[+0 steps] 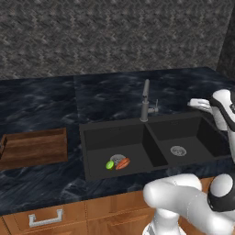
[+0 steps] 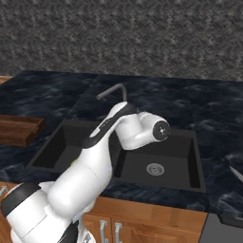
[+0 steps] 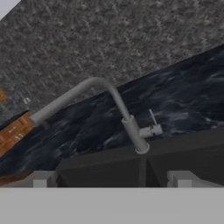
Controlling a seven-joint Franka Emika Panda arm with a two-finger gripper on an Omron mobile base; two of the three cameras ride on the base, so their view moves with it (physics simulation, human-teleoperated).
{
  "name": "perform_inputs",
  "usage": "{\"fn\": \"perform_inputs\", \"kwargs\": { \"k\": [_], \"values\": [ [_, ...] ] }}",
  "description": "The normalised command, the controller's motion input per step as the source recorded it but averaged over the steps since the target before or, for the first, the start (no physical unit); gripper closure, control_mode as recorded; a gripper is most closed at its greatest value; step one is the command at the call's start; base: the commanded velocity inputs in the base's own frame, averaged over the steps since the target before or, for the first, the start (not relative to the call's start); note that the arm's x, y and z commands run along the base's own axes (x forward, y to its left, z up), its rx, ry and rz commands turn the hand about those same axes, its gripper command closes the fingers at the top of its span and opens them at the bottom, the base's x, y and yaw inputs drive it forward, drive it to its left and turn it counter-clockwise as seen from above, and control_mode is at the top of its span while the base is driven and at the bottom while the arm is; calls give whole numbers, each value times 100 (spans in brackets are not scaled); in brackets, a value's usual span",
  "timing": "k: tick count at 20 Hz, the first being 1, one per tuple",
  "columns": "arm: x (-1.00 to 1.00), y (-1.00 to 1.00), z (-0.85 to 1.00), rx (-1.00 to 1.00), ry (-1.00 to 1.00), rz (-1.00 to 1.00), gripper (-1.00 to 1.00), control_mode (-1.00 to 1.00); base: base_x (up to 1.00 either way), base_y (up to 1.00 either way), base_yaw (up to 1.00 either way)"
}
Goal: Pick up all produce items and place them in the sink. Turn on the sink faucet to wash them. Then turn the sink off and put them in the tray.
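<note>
The black double-basin sink (image 1: 151,137) is set into the dark marbled counter (image 1: 41,98). In the left base view its left basin holds both produce items: the orange-red carrot (image 1: 123,163) lies just beside the small green lime (image 1: 110,165), the lime at the carrot's 9 o'clock, both just below the round silver drain (image 1: 117,158). The right basin's drain (image 1: 178,150) lies bare.

The grey faucet (image 1: 145,102) stands at the sink's back rim, at 12 o'clock from the divider between the basins, with its small side lever (image 1: 156,107) sticking out toward 3 o'clock. In the hand view the faucet's stem (image 3: 133,133) rises near centre, the spout reaching away toward 10 o'clock and the lever (image 3: 152,127) at the stem's 3 o'clock.

The gripper (image 3: 112,179) is spread wide with nothing between its fingertips (image 3: 43,179), apart from the faucet and aimed at its base.

The wooden tray (image 1: 34,148) rests on the counter at 9 o'clock from the sink, near its left edge. A cabinet drawer handle (image 1: 46,217) shows below the counter front.
</note>
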Motion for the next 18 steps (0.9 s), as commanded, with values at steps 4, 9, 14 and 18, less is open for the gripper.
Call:
{"fn": "perform_inputs", "kwargs": {
  "k": [4,9,14,18],
  "values": [
    [36,-16,-9,-1,1,7,-100,-100,0,0,0],
    [24,-3,-8,0,1,0,-100,-100,0,0,0],
    [43,-3,-2,0,3,0,-100,-100,0,0,0],
    [40,-2,-3,0,1,0,-100,-100,0,0,0]
  ]
}}
